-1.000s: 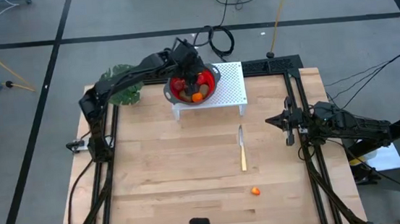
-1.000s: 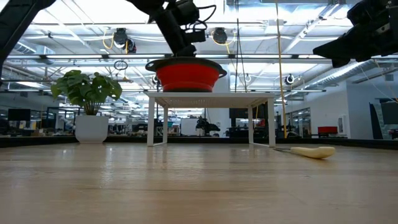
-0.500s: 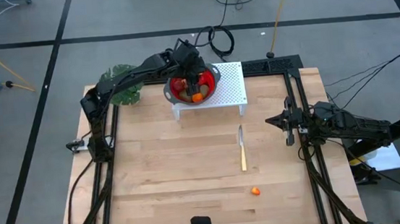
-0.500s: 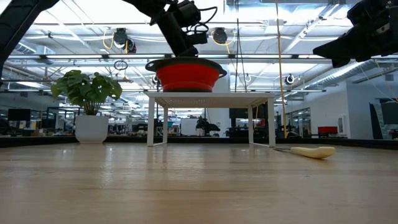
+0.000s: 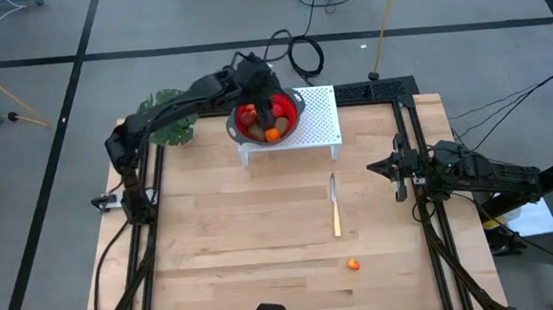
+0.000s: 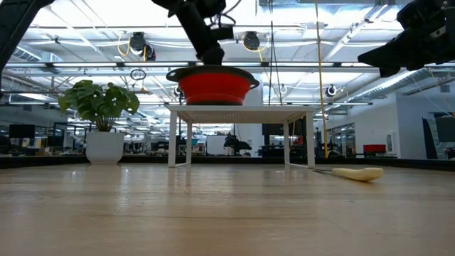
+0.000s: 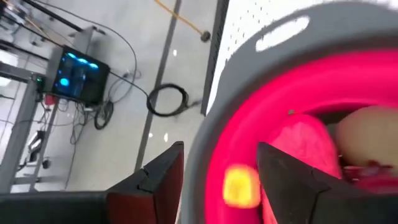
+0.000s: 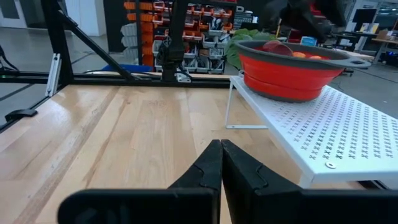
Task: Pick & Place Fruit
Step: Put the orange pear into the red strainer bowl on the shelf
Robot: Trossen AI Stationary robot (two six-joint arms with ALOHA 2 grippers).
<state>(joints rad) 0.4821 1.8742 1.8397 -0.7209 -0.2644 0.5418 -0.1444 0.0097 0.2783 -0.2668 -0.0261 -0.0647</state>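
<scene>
A red bowl (image 5: 266, 119) with a grey rim stands on a white perforated stand (image 5: 319, 121) at the table's far middle. It holds several small fruits, among them an orange one (image 5: 272, 133), a red one (image 7: 301, 155) and a pale one (image 7: 367, 127). My left gripper (image 5: 262, 102) hangs open just above the bowl's far rim (image 7: 211, 155). One finger (image 7: 163, 180) is outside that rim and the other (image 7: 292, 180) is over the inside, with nothing held between them. One orange fruit (image 5: 352, 264) lies on the table near the front right. My right gripper (image 8: 221, 158) is shut and waits at the right edge.
A slim knife (image 5: 335, 205) lies right of the table's centre, its pale handle toward the near edge. A leafy green plant (image 5: 176, 132) in a white pot (image 6: 104, 147) stands at the far left beside the stand. Bare wood (image 5: 235, 249) spreads across the near half.
My left gripper has turned and tipped a little above the bowl's rim. The bowl, the fruit in it and the orange fruit on the table have stayed where they were.
</scene>
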